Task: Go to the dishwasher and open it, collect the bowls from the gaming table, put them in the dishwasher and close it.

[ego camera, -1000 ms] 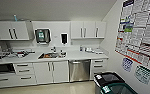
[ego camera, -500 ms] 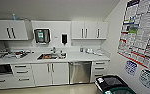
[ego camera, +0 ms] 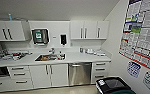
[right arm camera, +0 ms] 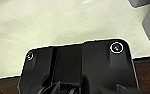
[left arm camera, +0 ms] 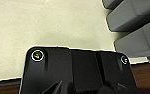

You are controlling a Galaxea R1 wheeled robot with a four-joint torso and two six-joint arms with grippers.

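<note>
The dishwasher (ego camera: pixel 79 73) is a stainless-steel front set under the white counter (ego camera: pixel 86 58), right of the sink (ego camera: pixel 50 57). Its door is shut, with a bar handle along the top. It stands straight ahead of me, some way off across the floor. The bowls and the gaming table are out of view. In the left wrist view the dark wrist plate (left arm camera: pixel 76 72) hangs over pale floor (left arm camera: pixel 53 25). The right wrist view has the same plate (right arm camera: pixel 78 67) over pale floor.
White base cabinets (ego camera: pixel 52 75) and drawers (ego camera: pixel 100 70) flank the dishwasher, and wall cabinets (ego camera: pixel 89 29) hang above. A black bin (ego camera: pixel 113 85) stands low at the right, by a wall of posters (ego camera: pixel 143 37). Clutter lies on the counter's left end (ego camera: pixel 16 55).
The whole head picture has shifted slightly, with the kitchen a little nearer and the poster wall further to the side, so the camera has moved. Nothing in the room has moved.
</note>
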